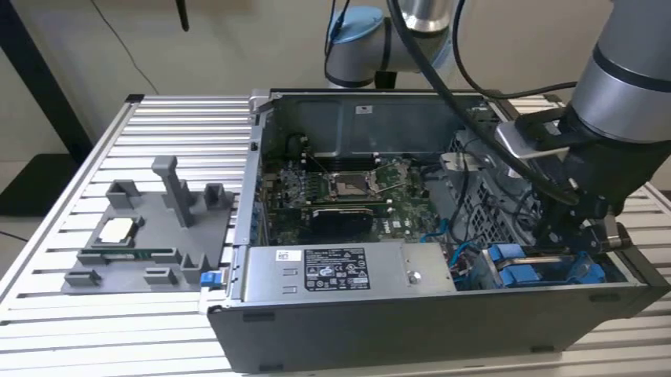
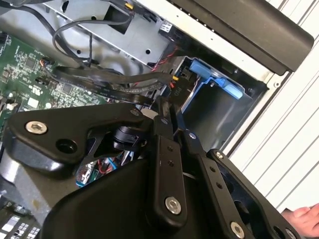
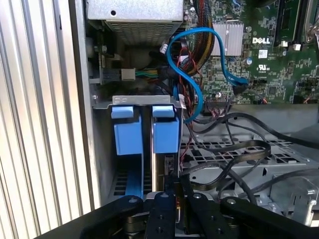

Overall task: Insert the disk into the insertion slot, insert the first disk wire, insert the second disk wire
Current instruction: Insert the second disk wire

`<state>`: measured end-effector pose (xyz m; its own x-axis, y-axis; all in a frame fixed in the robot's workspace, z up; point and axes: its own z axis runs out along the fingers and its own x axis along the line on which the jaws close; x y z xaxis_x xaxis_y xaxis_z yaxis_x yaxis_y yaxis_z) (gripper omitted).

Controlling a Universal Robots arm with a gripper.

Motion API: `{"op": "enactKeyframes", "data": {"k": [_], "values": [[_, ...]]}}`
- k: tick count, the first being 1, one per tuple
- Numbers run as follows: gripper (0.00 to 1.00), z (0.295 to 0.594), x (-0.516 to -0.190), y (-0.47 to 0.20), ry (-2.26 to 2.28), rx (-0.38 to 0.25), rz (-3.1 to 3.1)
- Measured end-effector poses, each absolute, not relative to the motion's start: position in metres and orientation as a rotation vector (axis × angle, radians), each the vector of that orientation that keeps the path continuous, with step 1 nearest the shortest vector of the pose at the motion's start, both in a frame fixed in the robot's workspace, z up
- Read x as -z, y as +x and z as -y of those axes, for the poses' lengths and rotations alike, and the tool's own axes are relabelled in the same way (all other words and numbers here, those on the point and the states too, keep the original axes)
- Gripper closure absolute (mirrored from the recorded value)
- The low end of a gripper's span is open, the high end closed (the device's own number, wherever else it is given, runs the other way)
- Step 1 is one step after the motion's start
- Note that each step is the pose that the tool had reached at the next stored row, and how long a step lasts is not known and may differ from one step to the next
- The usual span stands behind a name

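1. I have the gripper [image 1: 566, 239] down inside the open computer case [image 1: 419, 345], at the lower right of the exterior view, right over the blue drive carriers
2. In the first wrist view the fingers [image 3: 172, 186] sit drawn nearly together at the bottom centre of the frame, pinched on a dark piece at the end of the disk [image 3: 165, 134]; I judge it to be a wire plug, but I cannot tell for certain what it is
3. The disk lies directly ahead of the fingertips, standing on edge in the insertion slot [image 3: 144, 100], its long axis running straight away from the gripper toward the blue tabs at mid-frame
4. The slot holds two blue carriers side by side: the one with the disk is in line with the fingers, the other [image 3: 127, 137] sits just beside it toward the frame's left
5. So the disk looks already seated, and I read this as wire work at its near end
6. A blue cable [image 3: 199, 59] loops above the bay in the upper centre, and black flat cables [image 3: 234, 149] trail across the grey cage at the right
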<state>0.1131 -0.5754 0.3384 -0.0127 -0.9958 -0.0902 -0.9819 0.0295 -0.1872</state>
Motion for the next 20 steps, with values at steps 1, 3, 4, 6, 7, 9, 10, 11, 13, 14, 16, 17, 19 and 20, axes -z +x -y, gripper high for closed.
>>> {"op": "enactKeyframes", "data": {"k": [1, 3, 4, 6, 7, 9, 10, 11, 13, 14, 16, 17, 19, 20], "values": [[0.84, 0.575, -0.338, 0.113, -2.059, 0.106, -2.103], [0.84, 0.576, -0.336, 0.111, -2.059, 0.108, -2.102], [0.84, 0.575, -0.335, 0.111, -2.058, 0.11, -2.102], [0.84, 0.576, -0.332, 0.11, -2.058, 0.112, -2.102], [0.84, 0.575, -0.33, 0.109, -2.058, 0.113, -2.101], [0.82, 0.575, -0.328, 0.109, -2.056, 0.11, -2.101], [0.82, 0.575, -0.329, 0.109, -2.057, 0.111, -2.1], [0.76, 0.575, -0.331, 0.109, -2.056, 0.11, -2.1], [0.76, 0.575, -0.34, 0.109, -2.057, 0.111, -2.101], [0.76, 0.575, -0.344, 0.109, -2.057, 0.111, -2.101], [0.76, 0.575, -0.353, 0.109, -2.057, 0.111, -2.101], [0.76, 0.575, -0.355, 0.109, -2.057, 0.111, -2.101], [0.76, 0.575, -0.359, 0.109, -2.057, 0.111, -2.101], [0.76, 0.575, -0.361, 0.109, -2.057, 0.111, -2.101]]}}
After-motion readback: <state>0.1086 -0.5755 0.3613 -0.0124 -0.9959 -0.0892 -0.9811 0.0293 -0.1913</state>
